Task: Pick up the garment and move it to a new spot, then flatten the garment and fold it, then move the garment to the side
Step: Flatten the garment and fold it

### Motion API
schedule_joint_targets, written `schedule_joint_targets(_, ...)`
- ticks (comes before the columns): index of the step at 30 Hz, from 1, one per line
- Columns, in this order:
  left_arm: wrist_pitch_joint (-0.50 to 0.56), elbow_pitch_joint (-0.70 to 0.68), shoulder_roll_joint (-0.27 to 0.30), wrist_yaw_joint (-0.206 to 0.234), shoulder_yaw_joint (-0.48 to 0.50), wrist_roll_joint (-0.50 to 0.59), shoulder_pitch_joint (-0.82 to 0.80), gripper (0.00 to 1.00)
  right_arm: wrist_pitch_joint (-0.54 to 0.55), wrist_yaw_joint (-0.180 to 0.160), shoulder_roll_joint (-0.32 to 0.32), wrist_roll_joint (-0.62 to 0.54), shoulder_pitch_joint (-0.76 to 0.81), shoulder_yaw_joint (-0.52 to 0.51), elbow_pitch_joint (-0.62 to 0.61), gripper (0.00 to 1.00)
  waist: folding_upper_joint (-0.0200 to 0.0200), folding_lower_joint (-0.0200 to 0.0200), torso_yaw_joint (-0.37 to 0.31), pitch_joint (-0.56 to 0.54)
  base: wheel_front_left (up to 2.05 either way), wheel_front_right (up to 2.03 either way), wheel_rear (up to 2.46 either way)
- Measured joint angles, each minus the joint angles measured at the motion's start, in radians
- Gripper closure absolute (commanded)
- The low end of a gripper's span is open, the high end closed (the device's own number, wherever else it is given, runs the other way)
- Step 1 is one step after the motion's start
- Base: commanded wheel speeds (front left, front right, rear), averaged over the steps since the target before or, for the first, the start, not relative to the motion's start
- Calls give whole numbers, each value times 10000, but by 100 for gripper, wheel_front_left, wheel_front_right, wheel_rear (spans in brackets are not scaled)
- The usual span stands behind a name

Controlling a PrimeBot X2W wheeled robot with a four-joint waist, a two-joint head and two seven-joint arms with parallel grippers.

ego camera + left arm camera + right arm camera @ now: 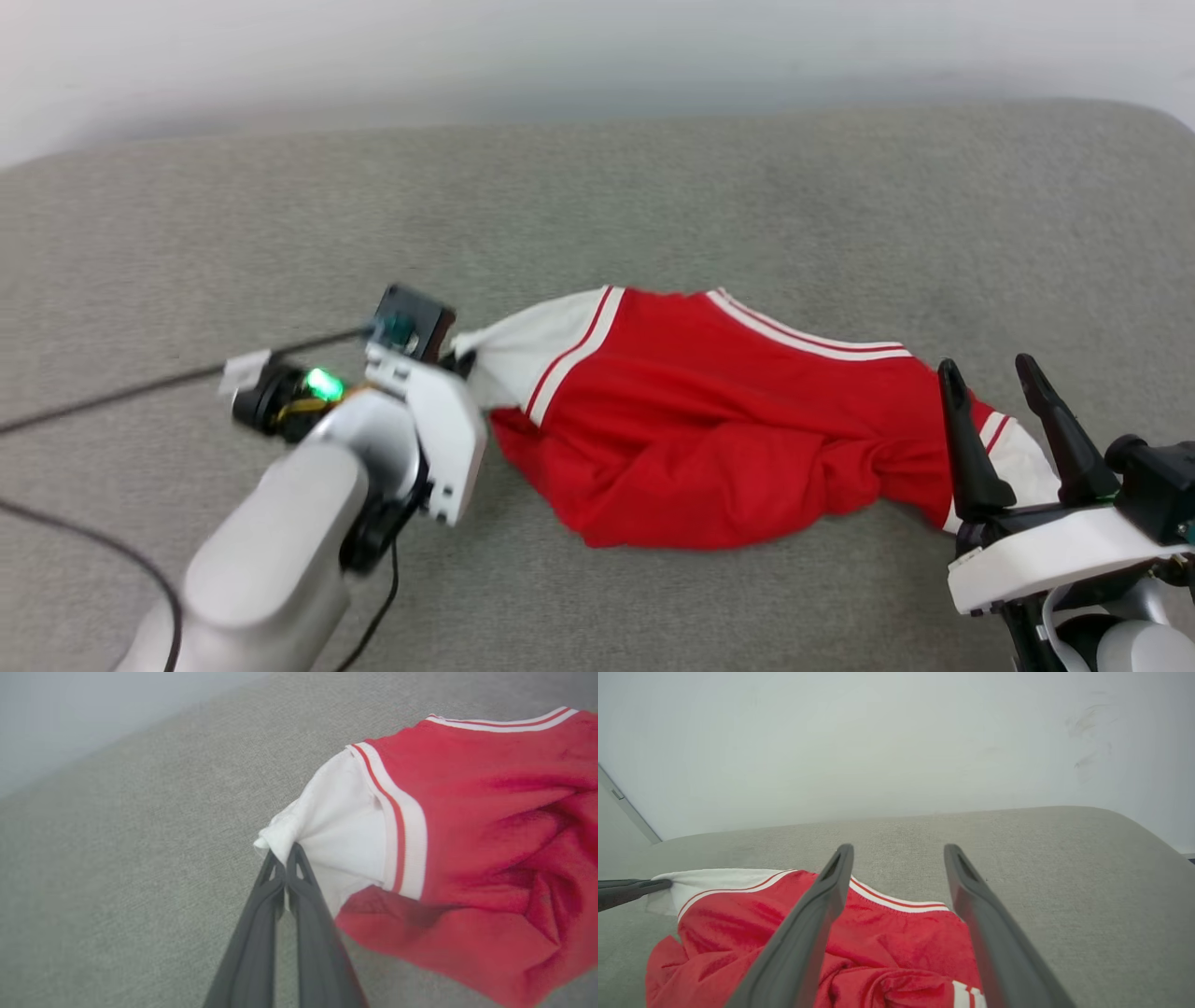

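Grey woven fabric covers the desk [653, 187], with a pale wall [560, 47] behind it. Your garment [691, 439], a red jersey tee with white sleeves and red-white striped trim, lies bunched in a long heap across the middle of the desk, reaching toward your right. No lettering faces the cameras.

Left claw [282, 861]: jaws pressed together on the cuff end of the white sleeve [336, 826] at the garment's left end. The cloth gathers to a point at the tips. The bite looks real but thin.

Right claw [988, 369]: fingers spread wide, holding nothing. It is poised at the garment's right end, by the other sleeve [1013, 462]. It is well above the cloth, not touching it.

Progress, as a judgement: early. One hold is made, but the pickup is not yet done and most of the cloth lies on the desk. Left for you: probably a second hold on the right, then lift, relocate, spread flat, fold, set aside. Watch for the sleeve slipping out when you lift.
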Motion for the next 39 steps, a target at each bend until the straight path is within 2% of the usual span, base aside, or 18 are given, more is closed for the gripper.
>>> schedule_joint_targets(6,-46,-2128,744,1302,403,-533,2707,100,230,0,0,-58,202,-19,-165,0,0,0,489,-426,0,0,0)
schedule_joint_targets(11,-17,-2938,658,2100,548,-1436,5122,100,389,0,0,-79,446,4,-284,0,0,-1,690,-757,0,0,0)
schedule_joint_targets(13,-102,-2989,435,2261,593,-1785,5753,100,470,0,0,-132,522,8,-311,0,0,-1,728,-860,0,0,0)
schedule_joint_targets(14,-121,-3003,316,2278,579,-1883,5945,96,497,0,0,-146,546,4,-328,0,0,-1,744,-905,0,0,0)
schedule_joint_targets(15,-173,-2993,224,2295,568,-1969,6074,84,522,0,0,-151,564,6,-347,0,0,-1,758,-946,0,0,0)
schedule_joint_targets(16,-234,-2972,132,2322,575,-2036,6175,27,573,0,0,-165,594,6,-370,0,0,-1,770,-988,0,0,0)
schedule_joint_targets(17,-355,-2930,71,2370,583,-2040,6229,0,602,0,0,-180,641,10,-391,0,0,-1,781,-1026,0,0,0)
schedule_joint_targets(23,-1772,-3032,-44,2665,957,-1503,6056,0,786,0,0,-253,745,17,-485,0,0,-1,821,-1250,0,0,0)
schedule_joint_targets(27,-2625,-3350,96,2888,1254,-1039,5711,0,871,0,0,-267,863,-4,-522,0,0,-1,828,-1392,0,0,0)
schedule_joint_targets(30,-2840,-3590,385,3016,1457,-811,5509,0,874,0,0,-265,905,-27,-550,0,0,-1,821,-1468,0,0,0)
schedule_joint_targets(34,-2522,-3898,984,3037,1674,-635,5045,0,876,0,0,-267,910,-73,-681,0,0,-1,804,-1385,0,0,0)
schedule_joint_targets(39,-1147,-3950,1674,2341,1455,-853,4371,0,869,0,0,-353,758,-107,-851,0,0,-1,732,-990,0,0,0)
